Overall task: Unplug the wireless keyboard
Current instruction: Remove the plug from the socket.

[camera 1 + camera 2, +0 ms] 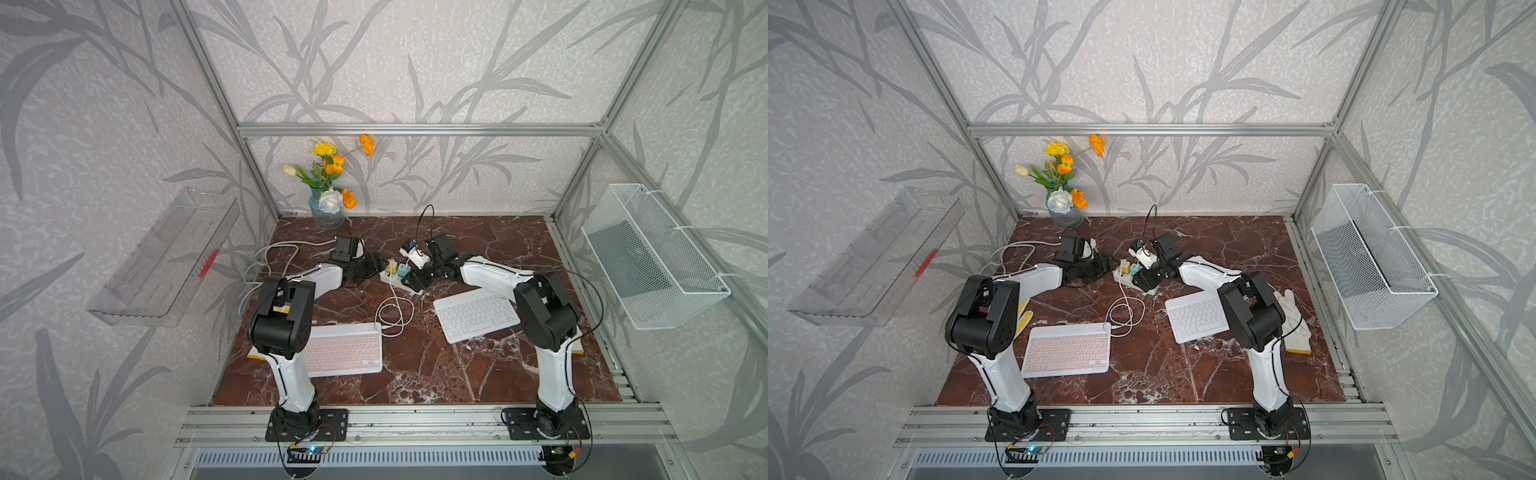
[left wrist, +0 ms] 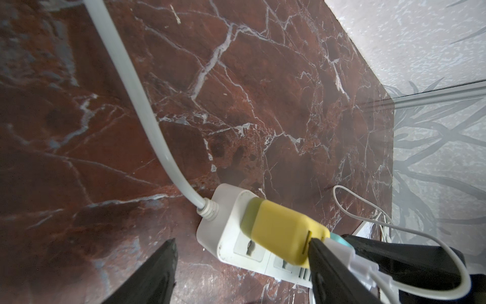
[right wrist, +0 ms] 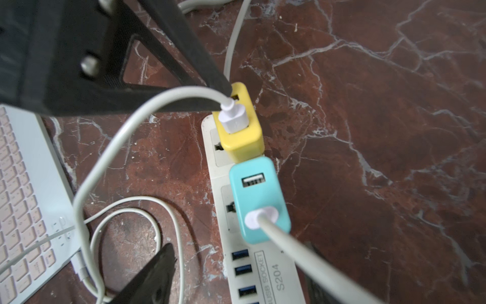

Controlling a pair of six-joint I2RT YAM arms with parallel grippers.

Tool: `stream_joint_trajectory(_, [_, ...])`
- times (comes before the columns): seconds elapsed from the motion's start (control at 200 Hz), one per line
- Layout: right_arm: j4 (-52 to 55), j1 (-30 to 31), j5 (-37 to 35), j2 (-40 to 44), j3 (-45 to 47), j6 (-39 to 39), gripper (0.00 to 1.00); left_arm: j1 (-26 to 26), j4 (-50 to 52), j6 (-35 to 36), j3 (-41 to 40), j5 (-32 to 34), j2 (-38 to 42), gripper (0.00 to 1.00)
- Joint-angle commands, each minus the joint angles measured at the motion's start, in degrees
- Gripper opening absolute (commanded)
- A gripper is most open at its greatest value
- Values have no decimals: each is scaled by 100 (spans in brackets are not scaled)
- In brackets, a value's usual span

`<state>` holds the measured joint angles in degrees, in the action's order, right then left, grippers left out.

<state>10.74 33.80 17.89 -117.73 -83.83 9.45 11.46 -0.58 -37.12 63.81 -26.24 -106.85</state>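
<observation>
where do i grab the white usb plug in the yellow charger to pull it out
Pinch the stiff housing of the white USB plug right above the yellow charger, not the limp cable. Come down from above: the plug stands up out of the charger's top face, so a straight upward pull should free it. The teal charger sits close beside.

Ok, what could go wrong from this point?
The left gripper stands open with one fingertip at the yellow charger, beside the white USB plug: closing may grab the charger, not the plug. The power strip looks unpinned, the right gripper open over it, so a pull may drag it. The looped cable could tug the pink keyboard.
</observation>
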Motion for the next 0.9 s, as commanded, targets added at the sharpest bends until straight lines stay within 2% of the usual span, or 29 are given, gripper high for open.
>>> stream_joint_trajectory(0.0, [2,-11,-260,-125,-87,192,76,28,-55,-38,127,36,-148,77])
stream_joint_trajectory(0.105, [-108,-13,-253,-230,-162,300,75,40,-18,-49,140,40,-231,76])
stream_joint_trajectory(0.27, [-125,-19,-238,-427,-362,502,63,49,157,-24,107,185,-239,73])
stream_joint_trajectory(0.54, [-248,-83,-121,-713,-675,556,63,93,330,56,6,207,-239,68])
stream_joint_trajectory(0.635, [-152,-130,142,-818,-838,527,49,93,254,21,-93,215,-230,68])
stream_joint_trajectory(0.8, [-134,-167,466,-862,-837,547,44,95,261,15,-105,215,-274,68])
stream_joint_trajectory(0.895, [-127,-169,583,-857,-811,581,35,94,285,19,-96,212,-288,68])
